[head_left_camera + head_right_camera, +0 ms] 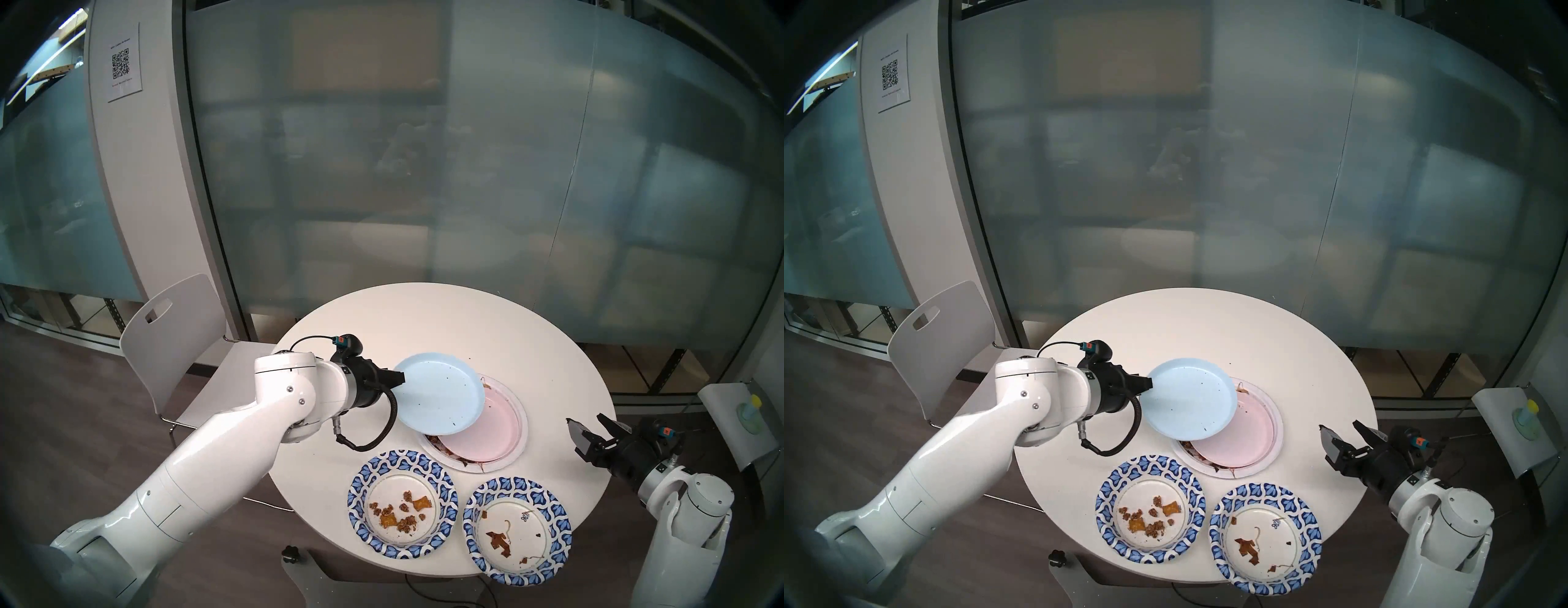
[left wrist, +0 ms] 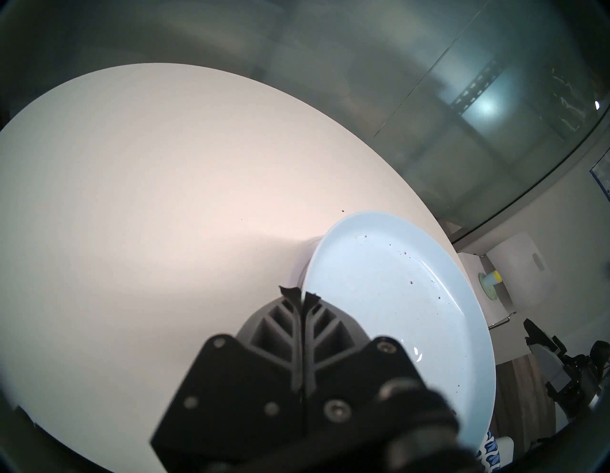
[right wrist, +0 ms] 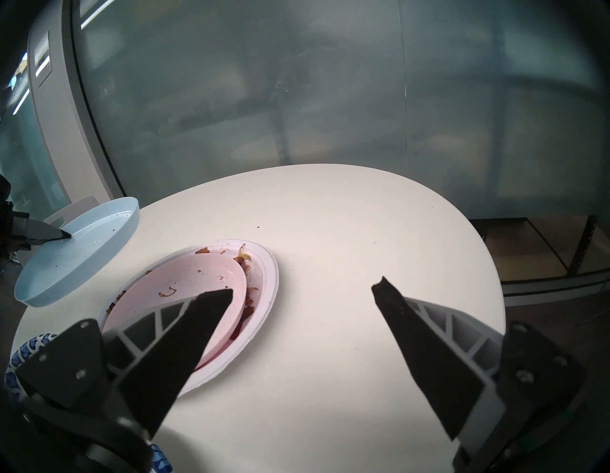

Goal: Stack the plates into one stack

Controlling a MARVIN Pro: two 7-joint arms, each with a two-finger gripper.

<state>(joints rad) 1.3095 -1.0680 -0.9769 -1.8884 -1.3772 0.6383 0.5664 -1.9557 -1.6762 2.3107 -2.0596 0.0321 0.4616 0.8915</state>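
The left gripper [image 1: 401, 378] is clamped on the near-left rim of the light blue plate [image 1: 441, 397], its two fingers pinched together with the rim between them, as the left wrist view shows. That plate is held clear of the round white table [image 1: 488, 322], tilted, and overlaps the left edge of the pink plate [image 1: 488, 437] from above; whether the two touch cannot be told. The pink plate lies inside the large white paper plate [image 1: 519, 441], slightly off centre, with brown scraps showing around it on the white plate's rim. Dark specks dot the blue plate's surface. Two plates with blue-and-white patterned rims sit separately at the table's near edge: the left patterned plate [image 1: 403, 503] carries brown food crumbs, the right patterned plate [image 1: 517, 528] a few brown scraps. They lie just beside each other, not overlapping. The right gripper [image 1: 592, 426] hangs over the table's right side, well apart from all plates, jaws spread wide and empty. A white chair [image 1: 169, 339] stands behind the left arm.
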